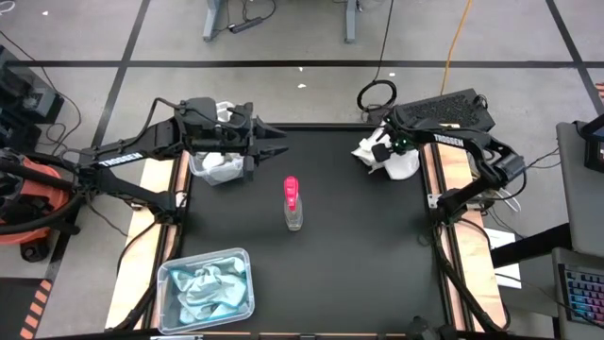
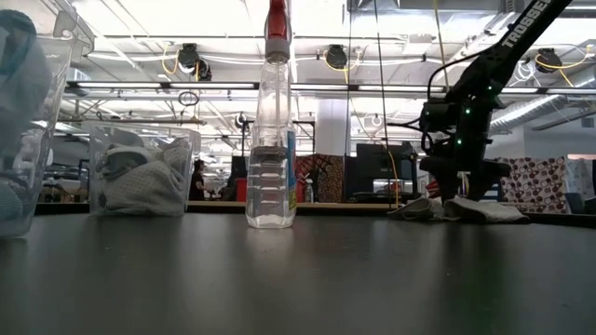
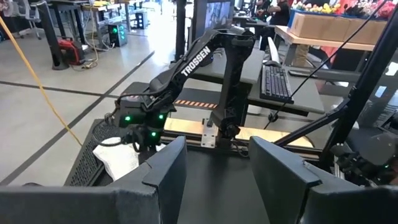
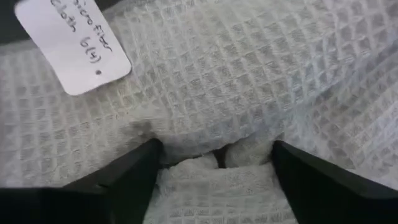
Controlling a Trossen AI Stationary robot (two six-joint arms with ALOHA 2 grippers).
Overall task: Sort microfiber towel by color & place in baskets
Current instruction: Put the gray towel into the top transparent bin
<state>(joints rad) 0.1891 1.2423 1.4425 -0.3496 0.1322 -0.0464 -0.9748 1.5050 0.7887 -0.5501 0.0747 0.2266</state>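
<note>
My right tool (image 4: pixel 214 163) hangs wide open, pressed down over the last loose white waffle-weave microfiber towel (image 1: pixel 396 161) at the bench's far right corner, gripping nothing yet. The clear plastic basket (image 1: pixel 219 170) at the far left edge holds white cloths; the clear basket (image 1: pixel 241 257) at the near left corner holds light blue ones (image 1: pixel 203 288). My left tool (image 1: pixel 274 144) waits half open and empty above the white basket. I judge one towel remains.
</note>
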